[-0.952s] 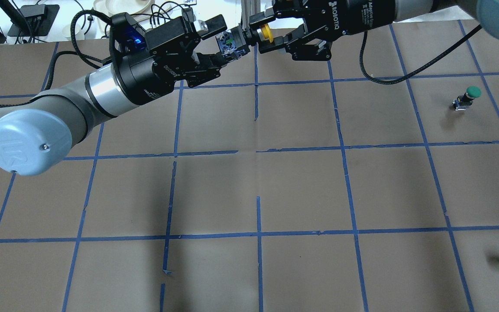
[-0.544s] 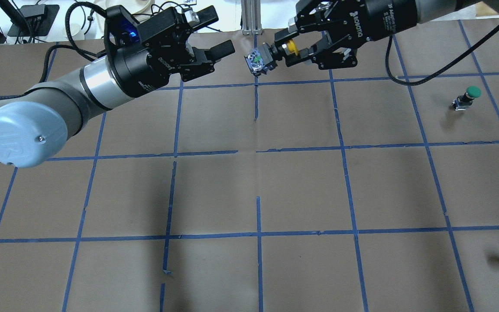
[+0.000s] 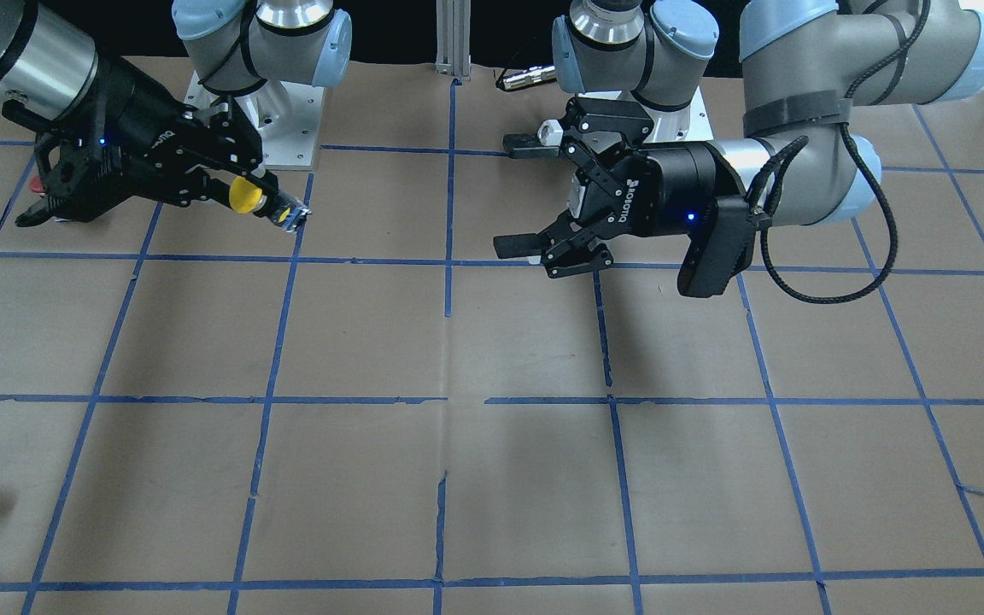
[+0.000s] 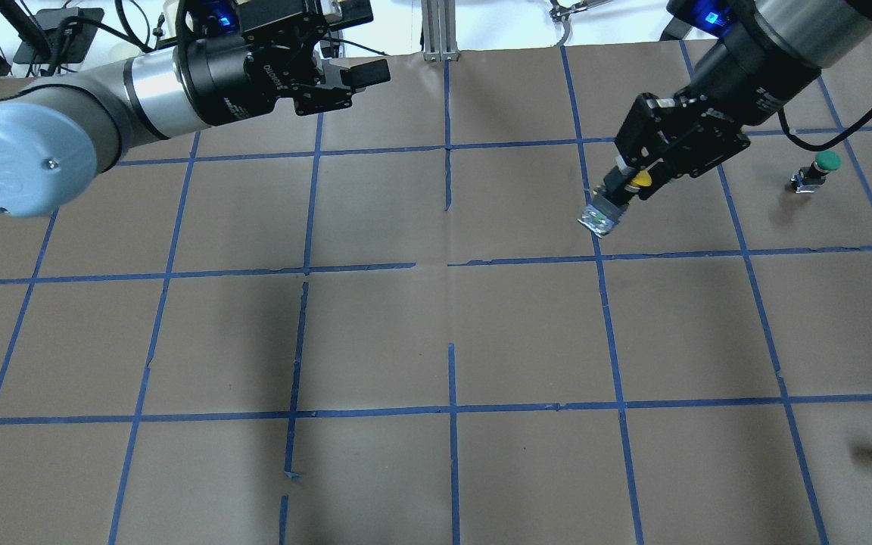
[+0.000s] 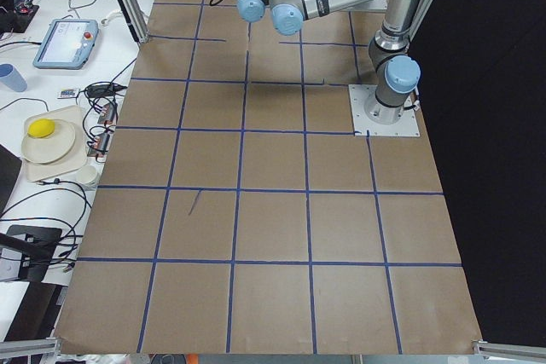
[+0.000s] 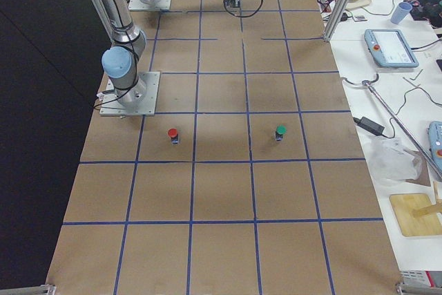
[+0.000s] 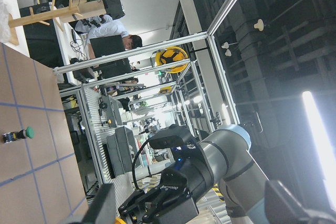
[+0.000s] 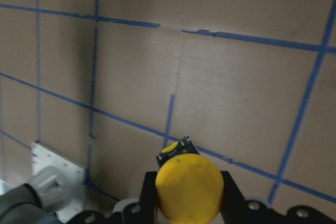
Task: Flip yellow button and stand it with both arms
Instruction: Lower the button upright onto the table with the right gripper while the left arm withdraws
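I have the yellow button (image 4: 618, 198) in the air above the table (image 4: 527, 333), over the robot's right half, and the right gripper (image 4: 627, 188) has its two fingers clamped on the neck just under the cap. The left gripper (image 3: 526, 198) is well apart from it, with fingers spread wide and nothing between them. I judge the button to be light and rigid, with a smooth round cap that can slip, so the silver collar or the flat sides of the dark base are better places to grip. Its long axis runs from cap to base and is tilted: the base points down toward the table and toward the middle, and the cap points back into the gripper, so it is not yet upright
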You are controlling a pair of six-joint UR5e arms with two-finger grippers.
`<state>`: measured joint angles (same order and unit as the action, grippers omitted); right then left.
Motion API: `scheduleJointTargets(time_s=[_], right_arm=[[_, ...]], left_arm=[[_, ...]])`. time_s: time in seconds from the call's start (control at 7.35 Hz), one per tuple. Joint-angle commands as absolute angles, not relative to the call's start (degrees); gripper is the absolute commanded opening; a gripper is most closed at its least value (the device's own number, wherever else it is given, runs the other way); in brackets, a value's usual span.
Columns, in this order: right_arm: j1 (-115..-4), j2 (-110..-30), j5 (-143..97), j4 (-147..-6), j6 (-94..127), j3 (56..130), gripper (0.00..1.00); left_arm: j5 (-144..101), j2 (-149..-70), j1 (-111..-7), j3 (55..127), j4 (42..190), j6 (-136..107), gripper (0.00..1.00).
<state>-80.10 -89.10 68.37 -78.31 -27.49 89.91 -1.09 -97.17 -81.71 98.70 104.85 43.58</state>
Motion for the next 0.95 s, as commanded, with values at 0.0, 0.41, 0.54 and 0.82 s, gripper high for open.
scheduleJointTargets(time_s=[0.0,0.41,0.54,0.82], right_arm=[[-75.27,-89.12,81.0,-92.32,-44.24,97.34,0.2],[-63.77,-92.97,88.77,-109.82,-69.26,109.99,0.19],[-57.63,-93.16,88.6,-117.52,-81.09,114.65,0.19],[-47.24,-91.94,85.11,-128.62,-100.02,121.7,0.19]], left_arm=[[13.47,-100.62,-79.8,91.18,97.97,26.91,1.0],[33.84,-108.26,-80.24,85.61,73.09,-4.09,1.0],[41.06,-108.63,-80.24,85.43,72.95,-4.39,1.0],[63.34,-107.76,-80.59,83.95,72.42,-3.96,1.0]])
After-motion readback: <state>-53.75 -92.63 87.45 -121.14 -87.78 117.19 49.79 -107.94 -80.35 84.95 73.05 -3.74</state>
